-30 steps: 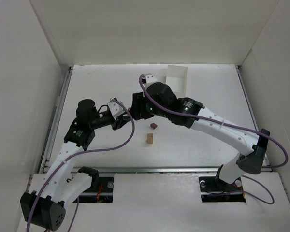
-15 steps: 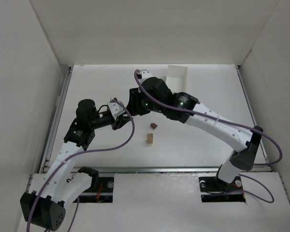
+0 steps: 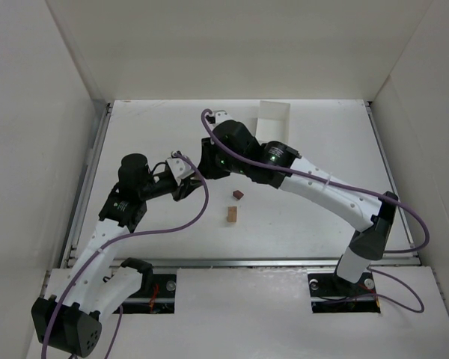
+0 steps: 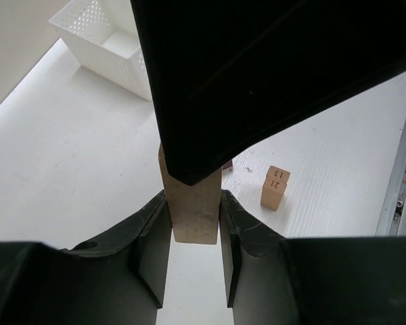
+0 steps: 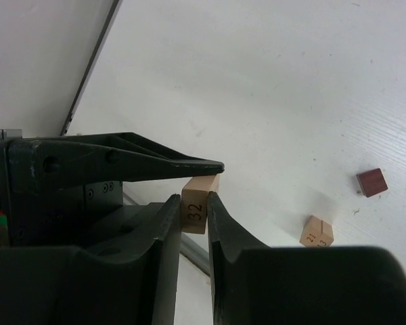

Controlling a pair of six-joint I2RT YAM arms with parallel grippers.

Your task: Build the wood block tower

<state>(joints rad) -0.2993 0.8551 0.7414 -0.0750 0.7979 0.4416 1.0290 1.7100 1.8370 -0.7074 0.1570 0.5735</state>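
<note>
A tan wood block marked 32 (image 5: 197,203) hangs above the table, held from two sides. My left gripper (image 4: 193,203) is shut on its lower part (image 4: 193,217). My right gripper (image 5: 194,200) is shut on its other end, its black body covering the block's top in the left wrist view. In the top view the two grippers meet, left (image 3: 188,187) and right (image 3: 203,170), and hide that block. A second tan block marked 21 (image 3: 232,215) (image 4: 275,187) (image 5: 317,231) stands upright on the table. Just beyond it lies a dark reddish-brown block (image 3: 238,194) (image 5: 371,182).
A white perforated box (image 3: 273,120) (image 4: 111,40) stands at the back of the table. White walls enclose the table on three sides. A metal rail (image 4: 402,183) runs along the near edge.
My right arm has reached further left toward the left gripper, and its jaws have closed onto the tan block. The left arm has not moved.
</note>
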